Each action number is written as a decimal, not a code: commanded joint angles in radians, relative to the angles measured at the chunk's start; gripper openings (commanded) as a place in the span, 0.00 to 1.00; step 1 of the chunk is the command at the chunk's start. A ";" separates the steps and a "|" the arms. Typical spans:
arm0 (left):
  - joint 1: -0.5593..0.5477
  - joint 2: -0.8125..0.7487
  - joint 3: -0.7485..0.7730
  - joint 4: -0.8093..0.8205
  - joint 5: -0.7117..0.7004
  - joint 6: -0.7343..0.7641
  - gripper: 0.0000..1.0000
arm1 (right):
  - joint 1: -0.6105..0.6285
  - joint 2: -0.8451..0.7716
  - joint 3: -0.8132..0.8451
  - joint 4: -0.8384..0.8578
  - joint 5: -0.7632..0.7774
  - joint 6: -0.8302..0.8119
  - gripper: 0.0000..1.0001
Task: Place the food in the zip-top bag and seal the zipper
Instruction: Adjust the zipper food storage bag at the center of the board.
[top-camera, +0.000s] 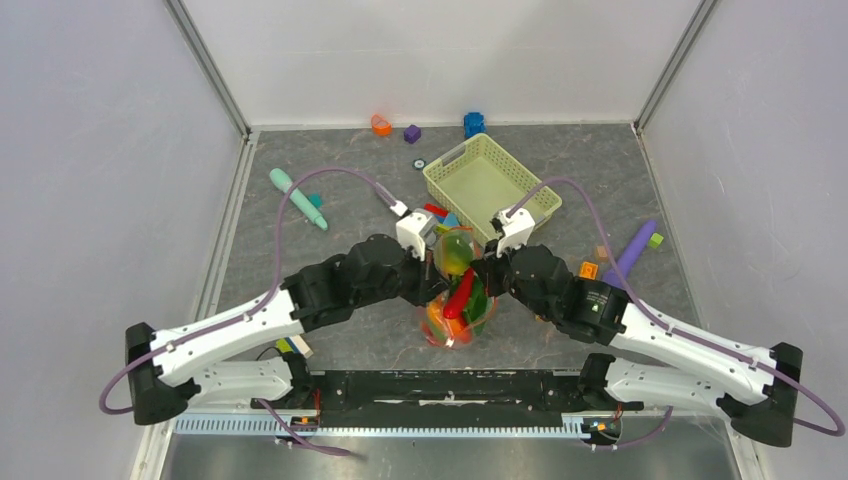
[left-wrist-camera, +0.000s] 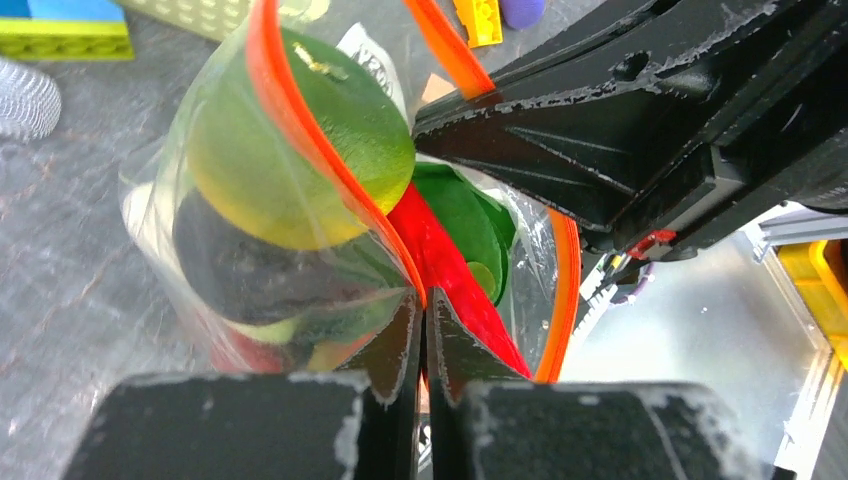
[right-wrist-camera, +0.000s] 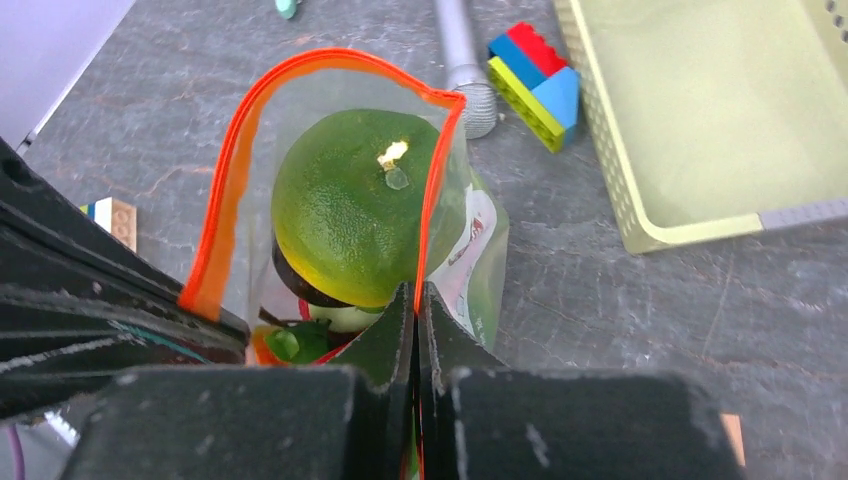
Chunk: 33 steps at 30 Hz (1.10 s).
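The clear zip-top bag (top-camera: 458, 300) hangs between my two grippers at the table's middle, its mouth held open. Inside sit a round green fruit (right-wrist-camera: 345, 205), a long red piece (left-wrist-camera: 455, 275), green leaves (left-wrist-camera: 465, 215) and a dark purple piece (left-wrist-camera: 235, 265). The orange-red zipper (right-wrist-camera: 225, 200) runs around the mouth; its white slider is not visible. My left gripper (left-wrist-camera: 424, 325) is shut on one side of the zipper strip. My right gripper (right-wrist-camera: 415, 305) is shut on the other side. The two grippers (top-camera: 432, 262) (top-camera: 497, 258) face each other across the bag.
A pale green lattice basket (top-camera: 490, 185) stands just behind the bag. Coloured blocks (right-wrist-camera: 535, 80) and a grey stick tool (right-wrist-camera: 462, 60) lie between bag and basket. A teal stick (top-camera: 298, 198) lies at the left, a purple stick (top-camera: 632, 252) at the right, small blocks along the back.
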 joint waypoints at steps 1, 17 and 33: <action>-0.002 0.078 0.063 0.191 0.086 0.113 0.06 | 0.007 -0.037 0.003 -0.004 0.114 0.157 0.01; 0.050 0.199 0.259 0.146 0.174 0.227 0.06 | 0.010 -0.048 0.262 -0.391 0.288 0.279 0.00; 0.132 0.235 0.308 -0.045 0.288 0.355 0.08 | 0.009 -0.103 0.102 -0.287 0.300 0.208 0.09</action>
